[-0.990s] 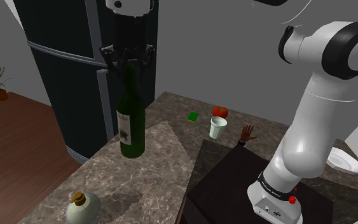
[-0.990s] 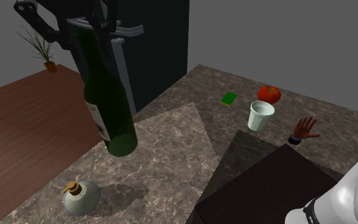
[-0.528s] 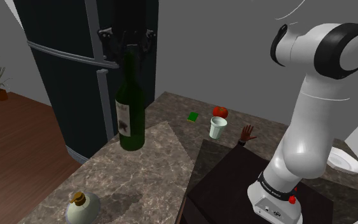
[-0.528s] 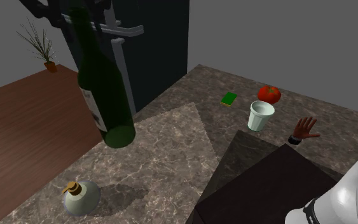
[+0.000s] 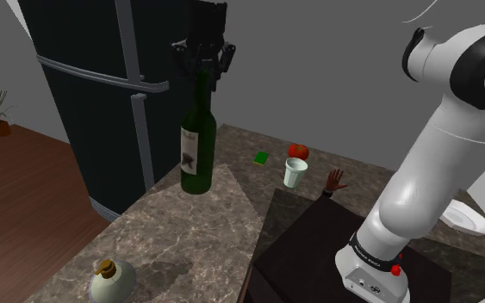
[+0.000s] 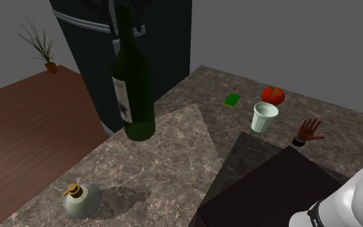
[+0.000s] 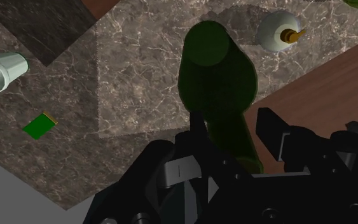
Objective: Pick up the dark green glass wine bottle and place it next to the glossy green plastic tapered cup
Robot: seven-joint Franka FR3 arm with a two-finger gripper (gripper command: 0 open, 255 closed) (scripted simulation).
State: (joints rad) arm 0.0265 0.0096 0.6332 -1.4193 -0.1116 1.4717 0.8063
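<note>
A dark green wine bottle (image 5: 195, 151) with a pale label hangs nearly upright above the marble counter (image 5: 189, 232). My gripper (image 5: 202, 72) is shut on its neck. In the second exterior view the bottle (image 6: 133, 90) is in front of the fridge. Looking down along the bottle (image 7: 217, 83), my black fingers (image 7: 271, 132) clasp its neck. The tapered cup (image 5: 294, 172) looks pale, almost white, and stands upright farther along the counter to the shoulder view's right, well apart from the bottle. The cup (image 6: 264, 117) has a tomato (image 6: 273, 95) just behind it.
A dark fridge (image 5: 94, 95) rises behind the bottle. On the counter are a small flat green thing (image 5: 261, 157), a little brown hand figure (image 5: 334, 181) and a round soap dispenser (image 5: 111, 281) near the front. The dark stand (image 5: 318, 258) fills the lower right.
My gripper has carried the bottle toward the shoulder view's right, closer to the cup, still gripping the neck. Nothing on the counter has moved.
</note>
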